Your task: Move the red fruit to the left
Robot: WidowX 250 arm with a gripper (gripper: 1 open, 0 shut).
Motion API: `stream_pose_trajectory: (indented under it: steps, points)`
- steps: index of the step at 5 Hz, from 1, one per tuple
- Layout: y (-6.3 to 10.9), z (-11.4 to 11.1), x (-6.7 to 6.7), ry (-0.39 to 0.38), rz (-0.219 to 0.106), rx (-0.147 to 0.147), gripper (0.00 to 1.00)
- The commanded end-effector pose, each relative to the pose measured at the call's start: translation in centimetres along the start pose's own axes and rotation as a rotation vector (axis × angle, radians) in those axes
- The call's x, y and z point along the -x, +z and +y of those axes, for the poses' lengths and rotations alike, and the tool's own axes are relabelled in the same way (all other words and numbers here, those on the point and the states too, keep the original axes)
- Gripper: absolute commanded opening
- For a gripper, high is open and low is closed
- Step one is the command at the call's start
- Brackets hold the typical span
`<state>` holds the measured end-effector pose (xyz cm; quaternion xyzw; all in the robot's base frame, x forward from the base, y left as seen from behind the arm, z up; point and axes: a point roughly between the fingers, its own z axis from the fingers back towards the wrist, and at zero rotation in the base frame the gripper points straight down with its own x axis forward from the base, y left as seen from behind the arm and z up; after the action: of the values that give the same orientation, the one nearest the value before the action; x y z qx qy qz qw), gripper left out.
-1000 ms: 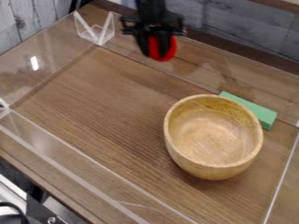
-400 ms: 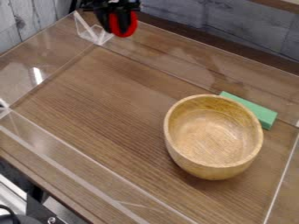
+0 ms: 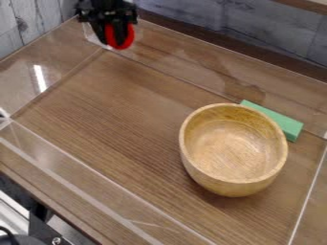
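We hold the red fruit (image 3: 118, 36) tight in our gripper (image 3: 113, 33) — up at the far left corner, well away from the wooden bowl (image 3: 234, 148). We only need to set it down.

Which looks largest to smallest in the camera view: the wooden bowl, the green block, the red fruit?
1. wooden bowl, clearly largest.
2. green block and red fruit: unsure. The bowl hides part of the block, and the fruit is farther away, partly covered by the jaws.
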<state>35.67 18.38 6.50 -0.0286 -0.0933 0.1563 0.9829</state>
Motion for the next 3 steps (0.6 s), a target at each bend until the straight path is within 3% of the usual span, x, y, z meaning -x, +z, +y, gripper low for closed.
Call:
stream_pose_trajectory:
  steps: [1, 2, 3]
  points:
    - [1.4, 1.4, -1.7, -0.003, -0.070, -0.034, 0.00]
    - [0.6, 2.0, -1.7, 0.003, -0.058, -0.040, 0.00]
    - [0.2, 2.3, -1.4, 0.008, -0.047, -0.039, 1.00]
